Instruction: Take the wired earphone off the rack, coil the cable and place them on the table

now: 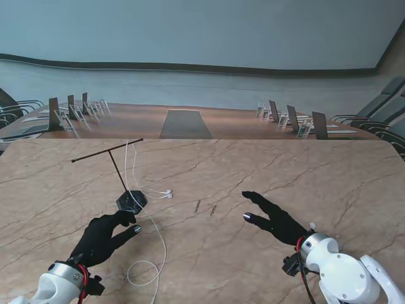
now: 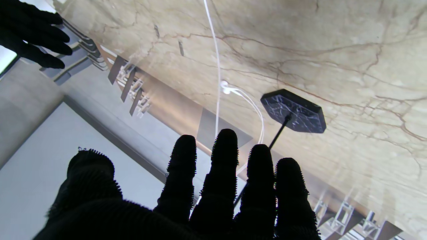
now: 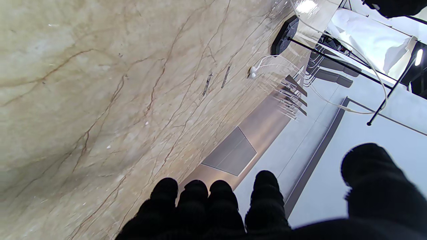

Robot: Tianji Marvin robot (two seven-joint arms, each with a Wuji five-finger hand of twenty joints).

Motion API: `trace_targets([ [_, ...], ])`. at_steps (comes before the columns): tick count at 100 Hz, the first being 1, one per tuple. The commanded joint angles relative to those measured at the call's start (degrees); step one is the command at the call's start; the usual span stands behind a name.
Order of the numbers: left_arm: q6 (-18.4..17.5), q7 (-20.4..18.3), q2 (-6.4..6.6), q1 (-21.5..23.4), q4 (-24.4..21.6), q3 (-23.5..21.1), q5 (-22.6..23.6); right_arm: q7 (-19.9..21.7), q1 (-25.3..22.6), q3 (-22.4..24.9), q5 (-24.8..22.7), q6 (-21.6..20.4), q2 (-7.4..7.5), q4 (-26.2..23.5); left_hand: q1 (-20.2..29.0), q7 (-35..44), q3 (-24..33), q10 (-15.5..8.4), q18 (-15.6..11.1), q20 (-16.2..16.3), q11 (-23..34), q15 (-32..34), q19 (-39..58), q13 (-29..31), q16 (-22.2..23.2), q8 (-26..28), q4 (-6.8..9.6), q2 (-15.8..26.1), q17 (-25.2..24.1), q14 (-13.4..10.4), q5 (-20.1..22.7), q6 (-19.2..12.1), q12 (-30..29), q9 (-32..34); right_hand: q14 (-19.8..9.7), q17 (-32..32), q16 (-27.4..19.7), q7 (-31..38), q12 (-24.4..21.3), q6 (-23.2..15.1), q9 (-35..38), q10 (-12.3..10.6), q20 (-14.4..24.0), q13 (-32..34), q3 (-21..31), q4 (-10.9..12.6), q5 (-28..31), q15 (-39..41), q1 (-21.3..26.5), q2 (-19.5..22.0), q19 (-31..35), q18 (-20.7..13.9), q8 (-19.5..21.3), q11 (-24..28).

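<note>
The white earphone (image 1: pixel 134 166) hangs over the thin black rack (image 1: pixel 114 166), and its cable (image 1: pixel 156 253) runs down onto the table (image 1: pixel 253 177), where the buds lie beside the rack's foot. A hard pull could tip the rack over – it looks light, and the cable could catch on the bar. The left hand (image 1: pixel 101 238) sits just by the rack's foot, fingers apart, holding nothing. The right hand (image 1: pixel 273 218) is well away – fingers spread, empty too.
</note>
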Motion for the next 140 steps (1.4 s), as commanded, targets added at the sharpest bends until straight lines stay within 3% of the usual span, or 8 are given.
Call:
trace_targets([
  [1, 0.1, 0.2, -0.32, 0.7, 0.5, -0.5, 0.1, -0.1, -0.2, -0.3, -0.2, 0.5, -0.28, -0.5, 1.0, 2.2, -0.5, 0.0, -0.2, -0.7, 1.0, 0.3, 1.0, 0.4, 0.9, 1.1, 0.42, 2.1, -1.1, 0.2, -1.1, 0.5, 1.3, 0.6, -1.7, -0.5, -1.1, -0.1, -0.9, -1.1, -1.3, -0.6, 0.6, -2.3, -1.0, -1.3, 0.1, -1.1, -0.2, 2.9, 0.5, -2.9, 0.4, -1.3],
  [19, 0.0, 2.0, -0.66, 0.3, 2.0, -1.2, 0.3, -0.4, -0.1, -0.5, -0.6, 1.2, -0.34, -0.7, 1.9, -0.4, -0.4, -0.4, -0.7, -1.4, 0.3, -0.4, 0.3, 0.0, 0.1, 0.4, 0.75, 1.3, -1.3, -0.7, -2.1, -0.7, 0.4, -0.5, -1.6, -0.5, -1.1, 0.0, -0.9, -1.1, -1.3, -0.6, 0.6, -2.3, -1.0, -1.3, 0.1, -1.1, -0.1, 2.8, 0.5, -2.9, 0.5, -1.3],
  [38, -0.5, 3.0, -0.66, -1.6, 3.9, -1.0, 1.5, -0.6, 0.3, -0.8, -1.0, 1.6, -0.36, -0.7, 2.5, -9.4, -0.1, -3.6, -2.2, -4.9, -4.2, -6.4, -7.3, -2.9, -5.4, -6.8, 1.24, -0.3, -1.9, -5.3, -6.6, -3.8, -5.0, -5.8, -1.6, -0.5, -1.1, -0.1, -0.9, -1.1, -1.3, -0.5, 0.6, -2.3, -1.0, -1.3, 0.0, -1.1, -0.1, 2.8, 0.5, -2.8, 0.6, -1.3],
  [56, -0.9, 2.6, -0.38, -3.9, 5.4, -0.6, 3.0, -0.9, 0.2, -1.0, -1.3, 2.5, -0.43, -0.9, 4.1, -15.0, 0.3, -6.1, -3.2, -4.9, -7.1, -11.7, -13.2, -4.7, -9.6, -11.3, 1.81, -2.4, -1.9, -8.5, -10.8, -4.2, -9.2, -10.0, -1.5, -0.5, -1.1, 0.0, -0.9, -1.1, -1.3, -0.6, 0.6, -2.3, -1.0, -1.3, 0.0, -1.1, 0.0, 2.7, 0.5, -2.8, 0.7, -1.3],
  [68, -1.8, 2.6, -0.20, -5.8, 6.7, -0.1, 4.0, -1.1, 0.2, -1.0, -1.6, 3.0, -0.47, -1.1, 6.3, -20.4, 0.8, -7.3, -3.3, -3.9, -9.4, -12.4, -14.8, -4.5, -10.3, -14.8, 2.27, -3.0, -1.9, -9.5, -11.1, -4.1, -12.7, -12.0, -1.6, -0.5, -1.1, 0.0, -0.9, -1.0, -1.3, -0.6, 0.6, -2.3, -1.1, -1.3, 0.0, -1.1, 0.1, 2.7, 0.5, -2.8, 0.8, -1.3],
  [126, -3.8, 0.9, 0.10, -10.3, 9.4, 0.9, 2.2, -0.8, 0.5, -1.1, -2.8, 4.6, -0.38, -2.0, 7.4, -19.1, 1.0, -7.2, -3.3, -3.2, -7.9, -12.0, -15.7, -3.7, -9.5, -13.3, 2.47, -3.3, -1.7, -9.3, -10.7, -3.9, -13.2, -11.3, -1.5, -0.6, -1.1, 0.1, -0.9, -0.8, -1.3, -0.5, 0.7, -2.3, -1.1, -1.2, 0.0, -1.1, 0.1, 2.8, 0.5, -2.8, 1.5, -1.3],
  [140, -3.8, 0.6, 0.10, -9.6, 8.9, 0.0, 2.1, -0.8, 0.4, -1.2, -2.9, 4.6, -0.36, -2.1, 7.6, -8.4, 1.0, -6.9, -3.2, -2.7, -6.9, -10.9, -14.5, -3.2, -8.6, -6.8, 2.43, -3.2, -1.7, -8.8, -10.9, -3.2, -12.2, -10.5, -1.5, -0.6, -1.1, 0.1, -0.9, -0.7, -1.3, -0.4, 0.7, -2.3, -1.1, -1.2, 0.0, -1.1, 0.1, 2.8, 0.5, -2.8, 1.6, -1.3],
])
